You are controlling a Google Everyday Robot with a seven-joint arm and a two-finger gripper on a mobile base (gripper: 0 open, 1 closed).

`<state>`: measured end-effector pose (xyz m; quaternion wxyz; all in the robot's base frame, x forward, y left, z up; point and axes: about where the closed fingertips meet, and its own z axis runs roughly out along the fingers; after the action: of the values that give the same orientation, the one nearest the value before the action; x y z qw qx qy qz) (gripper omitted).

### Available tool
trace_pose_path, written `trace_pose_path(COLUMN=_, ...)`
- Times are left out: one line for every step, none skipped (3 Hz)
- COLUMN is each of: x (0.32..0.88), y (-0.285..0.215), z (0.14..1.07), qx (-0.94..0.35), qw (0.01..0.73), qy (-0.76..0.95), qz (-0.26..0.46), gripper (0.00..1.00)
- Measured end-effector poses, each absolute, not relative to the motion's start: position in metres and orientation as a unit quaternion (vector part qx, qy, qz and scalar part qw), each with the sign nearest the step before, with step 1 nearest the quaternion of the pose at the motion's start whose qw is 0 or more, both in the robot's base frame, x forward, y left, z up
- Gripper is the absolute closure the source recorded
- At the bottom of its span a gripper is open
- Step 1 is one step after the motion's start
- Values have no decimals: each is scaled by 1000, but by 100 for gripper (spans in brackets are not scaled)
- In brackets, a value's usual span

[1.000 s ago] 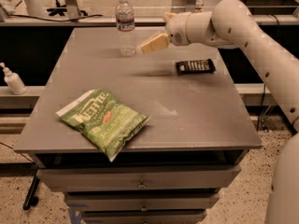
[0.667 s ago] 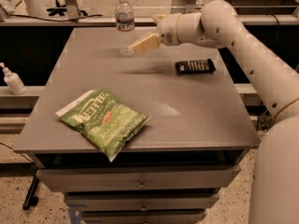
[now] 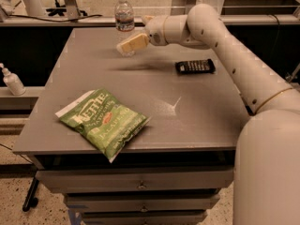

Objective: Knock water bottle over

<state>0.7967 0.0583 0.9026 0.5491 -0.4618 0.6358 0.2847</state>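
The water bottle (image 3: 123,18) is clear with a white cap and a blue-and-red label. It stands upright near the far edge of the grey table (image 3: 140,88), left of centre. My gripper (image 3: 127,45) reaches in from the right on a long white arm. Its cream fingers (image 3: 133,43) are above the table in front of the bottle, on its near right side, and cover the bottle's lower part.
A green Kettle chip bag (image 3: 102,121) lies at the near left of the table. A black wrapped snack bar lies at the right. A white pump-dispenser bottle (image 3: 11,80) stands on a shelf off the table's left. Drawers are below the front edge.
My gripper has moved left and slightly down, from beside the bottle's right to in front of its lower part. The bottle still stands upright.
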Motion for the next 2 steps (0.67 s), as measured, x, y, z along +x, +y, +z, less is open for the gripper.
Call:
trace_pose_path(x=804, y=70, z=903, qx=-450, qw=558, qy=635, qz=289, gripper=16)
trace_pose_path(x=808, y=68, z=904, qx=-439, qw=565, qy=638, qz=284, gripper=40)
